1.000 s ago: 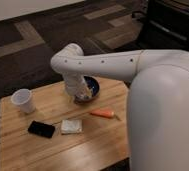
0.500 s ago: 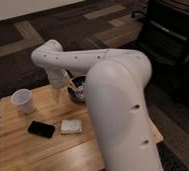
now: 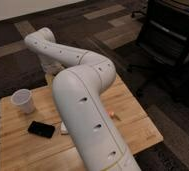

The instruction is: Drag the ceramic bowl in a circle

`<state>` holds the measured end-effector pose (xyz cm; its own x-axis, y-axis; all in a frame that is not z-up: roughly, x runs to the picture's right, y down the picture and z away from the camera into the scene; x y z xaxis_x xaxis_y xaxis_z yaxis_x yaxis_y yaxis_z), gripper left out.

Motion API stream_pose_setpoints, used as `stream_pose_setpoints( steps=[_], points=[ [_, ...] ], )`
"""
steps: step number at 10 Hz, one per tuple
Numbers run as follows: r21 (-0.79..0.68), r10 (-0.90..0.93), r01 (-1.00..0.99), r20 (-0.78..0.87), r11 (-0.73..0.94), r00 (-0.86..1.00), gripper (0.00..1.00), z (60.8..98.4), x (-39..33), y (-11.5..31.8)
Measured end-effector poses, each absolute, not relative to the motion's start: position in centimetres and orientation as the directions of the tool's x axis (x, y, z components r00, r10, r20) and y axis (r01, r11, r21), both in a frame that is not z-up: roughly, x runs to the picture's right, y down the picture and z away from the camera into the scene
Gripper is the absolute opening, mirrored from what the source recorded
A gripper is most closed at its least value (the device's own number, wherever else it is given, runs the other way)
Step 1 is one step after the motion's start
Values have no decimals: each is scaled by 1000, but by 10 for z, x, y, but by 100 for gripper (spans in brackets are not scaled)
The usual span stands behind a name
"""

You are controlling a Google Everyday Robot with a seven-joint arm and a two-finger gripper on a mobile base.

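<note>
1. My arm bends right across the view and hides a lot of the wooden worktop.
2. My hand hangs down at the far side of the worktop, behind the thick part of my arm. It is part open, but I cannot tell if it is holding something.
3. I cannot see the ceramic bowl at all. My guess is that it sits to the right of my hand, hidden by my arm, because no other spot I can see has it.
4. To do this step well, I think I should press lightly on the bowl and slide it flat, so it does not tip or lift.
5. I should go slowly and make the circle smooth and round, not jerky.
6. I should make the circle small. My hand is close to the far edge, and a big circle could push the bowl off.
7. The white cup stands well apart on one side, so I should not swing over there.
8. Now I count what I can see: one white cup.
9. One flat black thing, lying near the front.
10. One small pale thing just beside it, half hidden by my arm.
11. One little orange thing peeking out on the other side of my arm.
12. One worktop, one arm, one hand.
13. Bowls I can see: none.
</note>
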<state>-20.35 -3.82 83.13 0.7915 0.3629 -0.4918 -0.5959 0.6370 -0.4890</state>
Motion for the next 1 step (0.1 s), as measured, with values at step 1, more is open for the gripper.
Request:
stream_pose_setpoints(
  steps=[1],
  points=[
    [-490,362,-594,-491,638,793,65,831,-205,-38]
  ],
)
